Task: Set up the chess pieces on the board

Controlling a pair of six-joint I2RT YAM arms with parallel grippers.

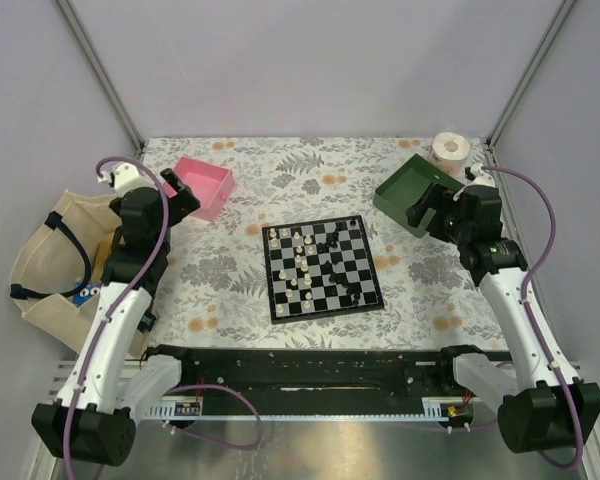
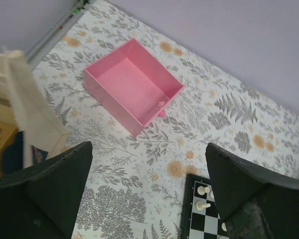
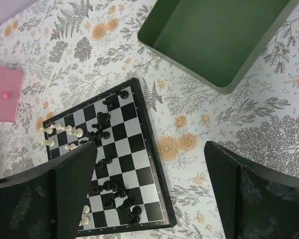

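The chequered board [image 1: 322, 268] lies in the middle of the table. Cream-white pieces [image 1: 299, 264] are scattered on its left half and black pieces [image 1: 342, 272] on its right half, many lying over. The right wrist view shows the board [image 3: 134, 149] with black pieces [image 3: 100, 133] and white pieces [image 3: 65, 131]. The left wrist view shows only the board's corner [image 2: 202, 216] with a few white pieces [image 2: 203, 190]. My left gripper [image 1: 185, 192] is open and empty, raised near the pink tray. My right gripper [image 1: 427, 205] is open and empty, raised by the green tray.
A pink tray [image 1: 205, 187] stands at back left, also in the left wrist view [image 2: 132, 84]. A green tray [image 1: 408, 196] stands at back right, also in the right wrist view [image 3: 219, 35]. A paper roll [image 1: 451, 151] stands behind it. A cream cloth bag [image 1: 55, 260] lies at the left edge.
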